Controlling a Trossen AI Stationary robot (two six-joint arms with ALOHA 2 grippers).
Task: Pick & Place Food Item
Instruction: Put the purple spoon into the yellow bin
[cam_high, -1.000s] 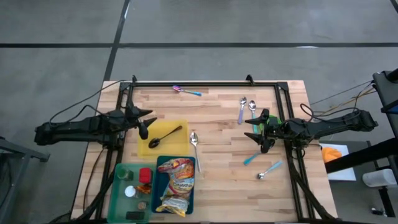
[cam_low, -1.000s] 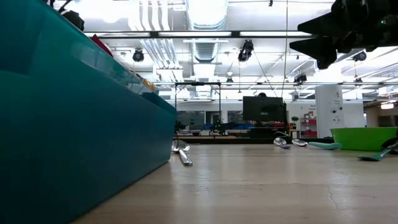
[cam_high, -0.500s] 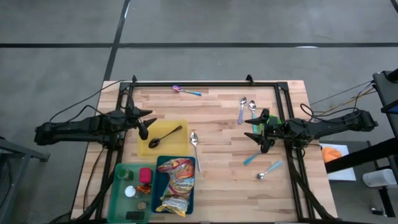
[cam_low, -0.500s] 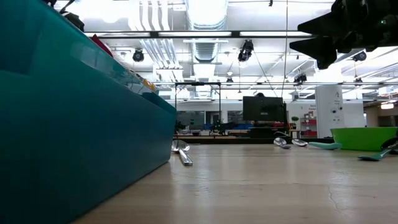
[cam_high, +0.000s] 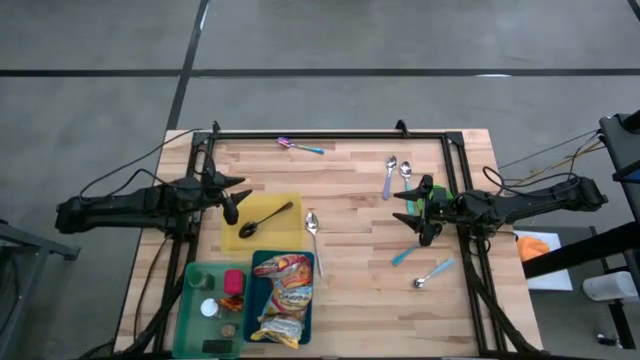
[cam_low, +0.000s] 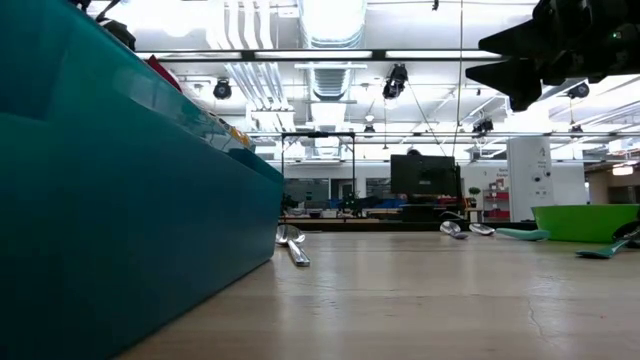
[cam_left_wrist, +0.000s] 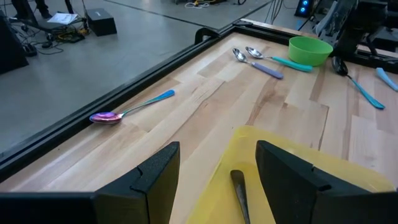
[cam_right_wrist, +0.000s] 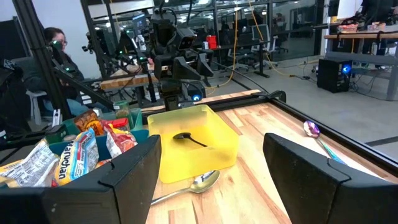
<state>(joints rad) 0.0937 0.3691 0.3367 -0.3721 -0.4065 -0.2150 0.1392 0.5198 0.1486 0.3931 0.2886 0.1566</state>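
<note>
Several snack bags (cam_high: 282, 297), the food items, lie in a teal bin (cam_high: 258, 262) at the table's near left; the right wrist view shows the snack bags (cam_right_wrist: 68, 155) too. My left gripper (cam_high: 230, 200) hovers open over the left rim of a yellow tray (cam_high: 282, 235); in its wrist view my left gripper (cam_left_wrist: 217, 180) has nothing between its fingers. A black spoon (cam_high: 264, 217) lies in that tray. My right gripper (cam_high: 408, 212) hovers open and empty at the table's right, beside a green bowl (cam_high: 436, 203); in its own view my right gripper (cam_right_wrist: 214, 180) faces the tray (cam_right_wrist: 193, 140).
A green bin (cam_high: 196, 290) with small items stands left of the teal bin. Spoons lie scattered: a metal one (cam_high: 313, 228) beside the tray, a purple-blue one (cam_high: 298, 146) at the far edge, two (cam_high: 396, 172) at the far right, two (cam_high: 420, 268) near the right. Bare wood lies mid-table.
</note>
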